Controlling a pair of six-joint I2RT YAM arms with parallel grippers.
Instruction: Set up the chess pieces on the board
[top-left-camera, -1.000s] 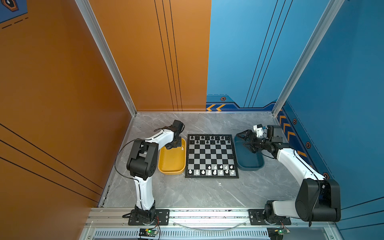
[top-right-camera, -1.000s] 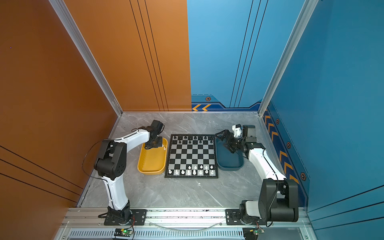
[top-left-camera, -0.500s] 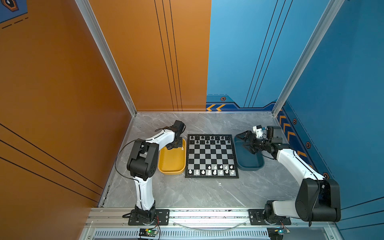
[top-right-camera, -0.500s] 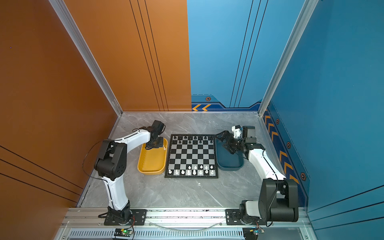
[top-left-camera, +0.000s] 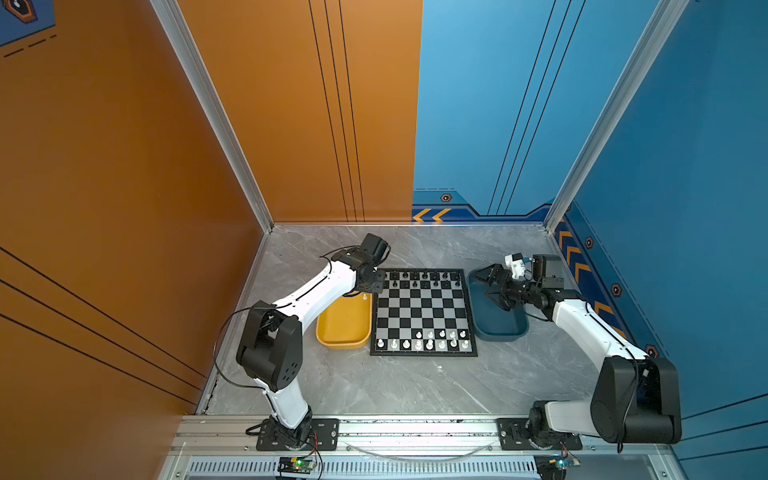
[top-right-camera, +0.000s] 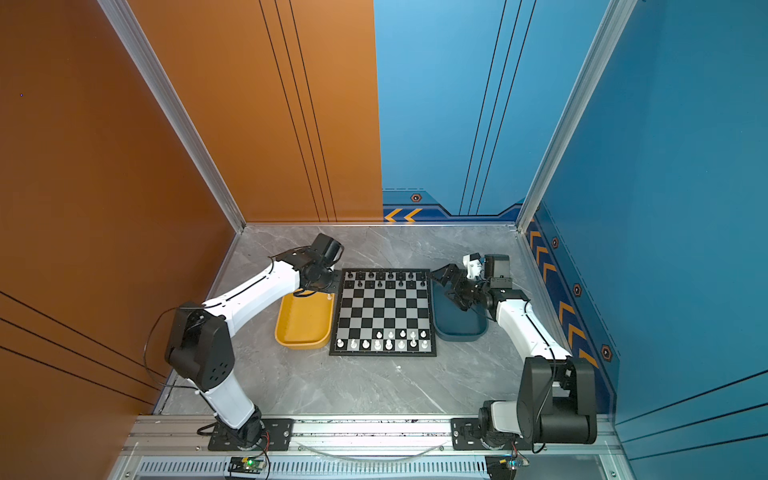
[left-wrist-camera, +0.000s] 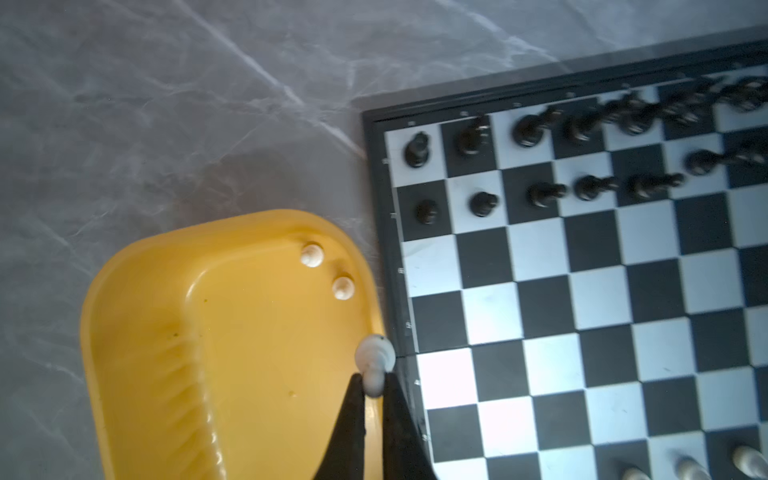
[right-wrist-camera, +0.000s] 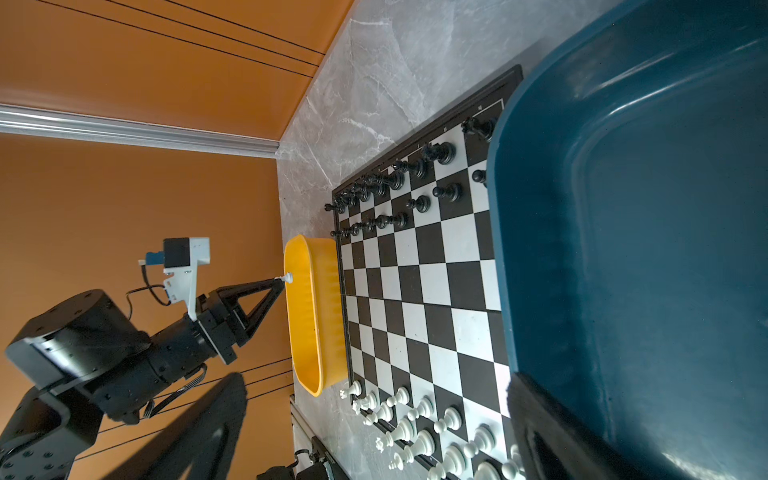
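The board (top-left-camera: 415, 316) (top-right-camera: 376, 316) lies mid-table. Black chess pieces (top-left-camera: 424, 276) fill its two far rows. White ones (top-left-camera: 430, 344) stand in its two near rows, with gaps in the second. My left gripper (left-wrist-camera: 374, 380) is shut on a white pawn (left-wrist-camera: 374, 357) (top-left-camera: 365, 296), held over the yellow tray's rim next to the board's left edge. Two more white pieces (left-wrist-camera: 311, 254) (left-wrist-camera: 343, 287) sit in that tray. My right gripper (top-left-camera: 488, 289) (right-wrist-camera: 376, 378) hangs open over the dark blue tray with nothing between its fingers.
The yellow tray (top-left-camera: 343, 328) touches the board's left side and the dark blue tray (top-left-camera: 498, 326) its right side. Orange and blue walls close in the grey marble table on three sides. An aluminium rail (top-left-camera: 415, 432) carries both arm bases at the front.
My left gripper has risen and moved to the right, toward the board, with the white pawn in it. The right arm has stayed put.
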